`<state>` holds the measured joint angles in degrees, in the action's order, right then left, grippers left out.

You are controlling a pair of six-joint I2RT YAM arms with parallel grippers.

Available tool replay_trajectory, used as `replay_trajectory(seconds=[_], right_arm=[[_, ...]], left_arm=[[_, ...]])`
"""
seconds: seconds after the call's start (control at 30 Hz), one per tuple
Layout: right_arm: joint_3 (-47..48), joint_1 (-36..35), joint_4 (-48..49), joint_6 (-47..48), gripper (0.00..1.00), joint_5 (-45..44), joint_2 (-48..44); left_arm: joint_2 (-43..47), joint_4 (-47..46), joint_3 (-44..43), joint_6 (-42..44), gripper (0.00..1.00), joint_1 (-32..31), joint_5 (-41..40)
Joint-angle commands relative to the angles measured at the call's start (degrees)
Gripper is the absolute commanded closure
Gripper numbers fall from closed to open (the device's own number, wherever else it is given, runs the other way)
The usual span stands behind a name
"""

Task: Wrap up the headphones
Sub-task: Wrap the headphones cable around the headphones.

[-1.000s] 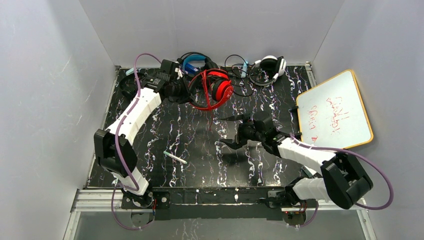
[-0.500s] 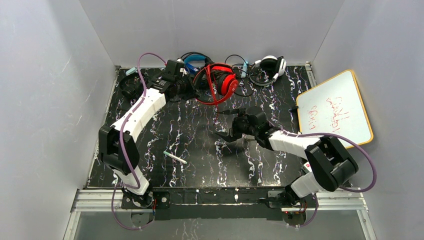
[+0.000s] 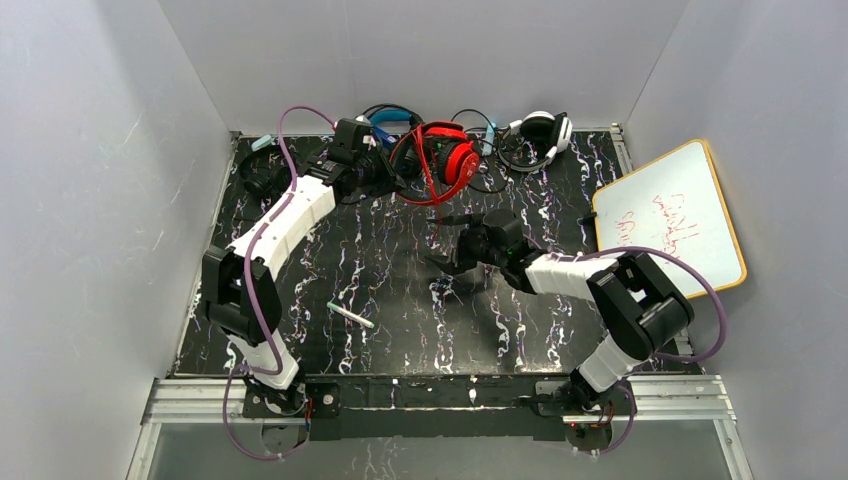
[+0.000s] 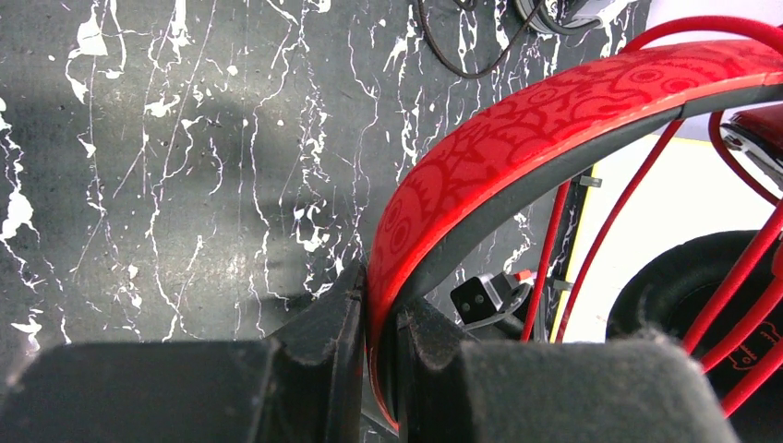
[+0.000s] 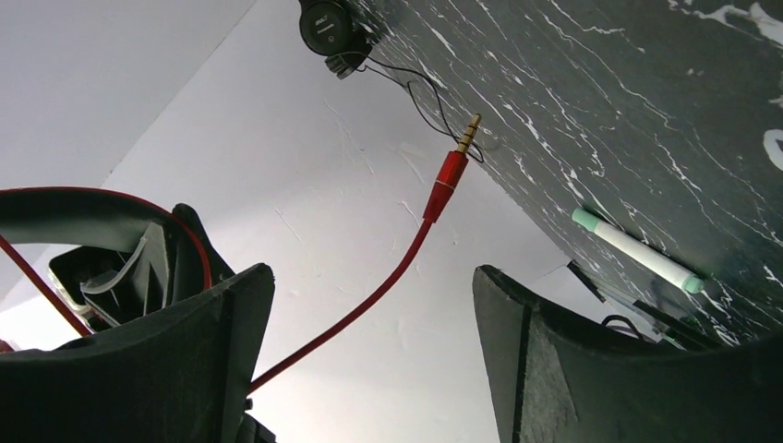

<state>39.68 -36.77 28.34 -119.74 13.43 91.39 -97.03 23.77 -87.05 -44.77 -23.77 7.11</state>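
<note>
My left gripper (image 3: 392, 166) is shut on the patterned red headband (image 4: 554, 120) of the glossy red headphones (image 3: 447, 157), holding them up at the back of the table. In the left wrist view my left gripper (image 4: 379, 341) pinches the band edge-on. Their thin red cable (image 3: 433, 200) hangs down toward my right gripper (image 3: 450, 243). That gripper (image 5: 369, 314) stands open, tilted upward, with the red cable (image 5: 369, 300) passing loose between its fingers close to the left one. The cable's jack plug (image 5: 452, 166) sticks out past the fingertips.
A black pair with a blue headband (image 3: 386, 122) and a white-and-black pair (image 3: 541, 130) lie along the back wall among tangled cables. An all-black pair (image 3: 262, 175) lies at the back left. A green-capped marker (image 3: 350, 315) lies on the table; a whiteboard (image 3: 670, 222) leans at the right.
My left gripper has carried the red headphones right and toward the back wall. My right gripper has moved toward the back wall under the hanging cable, which now runs between its slightly narrowed fingers.
</note>
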Motion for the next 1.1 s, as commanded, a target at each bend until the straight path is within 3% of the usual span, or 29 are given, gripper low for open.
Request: replay_trajectory(seconds=[0.0, 0.07, 0.17, 0.4, 0.6, 0.8, 0.93, 1.07], right_arm=[[3.25, -0.05, 1.31, -21.0, 0.22, -1.72, 0.56], [2.93, -0.05, 2.74, -21.41, 0.3, -2.32, 0.98], [2.36, -0.09, 3.63, -21.62, 0.34, -3.11, 1.24], [1.22, 0.12, 1.01, -19.37, 0.64, -5.67, -0.3], [-0.37, 0.68, -1.14, -16.65, 0.79, -6.05, -1.24], [-0.52, 2.81, -4.52, -6.95, 0.99, -4.64, -1.92], [0.47, 3.41, -2.2, 4.3, 0.99, -5.29, -2.66], [0.95, 3.42, 3.5, 15.01, 0.99, -5.42, -3.21]], left_arm=[[1.56, -3.04, -1.04, -1.46, 1.0, -0.31, 2.09], [1.58, -3.27, -0.84, -1.56, 1.0, -0.44, 2.59], [1.82, -3.28, -0.93, -1.15, 1.0, -0.66, 3.17], [3.24, -0.21, -2.15, 1.48, 1.0, -0.74, 3.24], [4.0, 4.03, -3.46, 3.46, 1.0, -0.74, 5.44], [4.48, 9.51, -4.86, 7.4, 1.0, -0.75, 12.81], [4.93, 12.38, -3.71, 10.39, 1.0, -0.75, 22.36], [6.62, 14.73, -1.04, 13.43, 1.0, -1.01, 25.39]])
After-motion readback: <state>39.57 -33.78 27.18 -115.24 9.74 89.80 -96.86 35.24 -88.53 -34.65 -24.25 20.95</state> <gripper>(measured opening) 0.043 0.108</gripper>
